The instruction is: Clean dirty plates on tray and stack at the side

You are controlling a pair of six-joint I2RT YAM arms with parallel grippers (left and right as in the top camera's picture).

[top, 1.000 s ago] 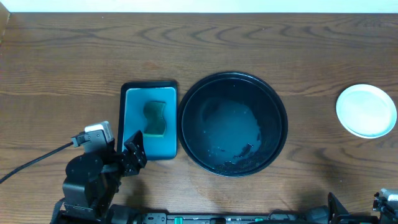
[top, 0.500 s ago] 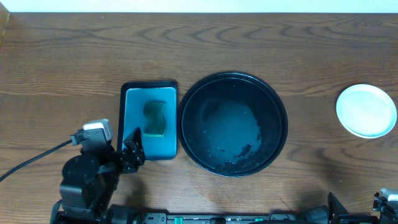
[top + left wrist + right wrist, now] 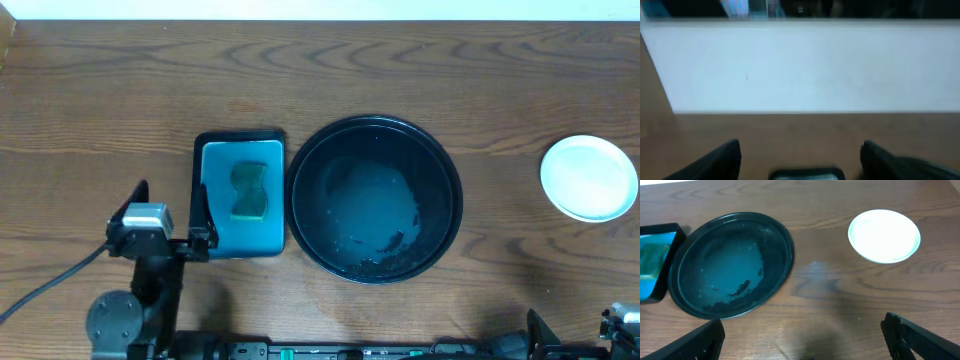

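Observation:
The round black tray (image 3: 375,200) sits mid-table with no plates on it, only a wet film and dark specks; the right wrist view shows the tray (image 3: 730,262) at the left. A pale plate (image 3: 590,177) rests on the bare table at the far right, also seen as the plate (image 3: 884,235) in the right wrist view; whether more lie under it I cannot tell. My left gripper (image 3: 172,198) stands open beside the teal tray's left edge, empty. My right gripper (image 3: 802,332) is open over bare wood near the front edge.
A teal rectangular tray (image 3: 238,195) with a green-yellow sponge (image 3: 250,190) lies left of the black tray. A cable (image 3: 50,275) trails from the left arm. In the left wrist view a white wall (image 3: 805,65) bounds the table's far edge.
My left arm has swung off the teal tray's front corner, risen and straightened, its open fingers now pointing at the far side. The right arm and the plate have not moved.

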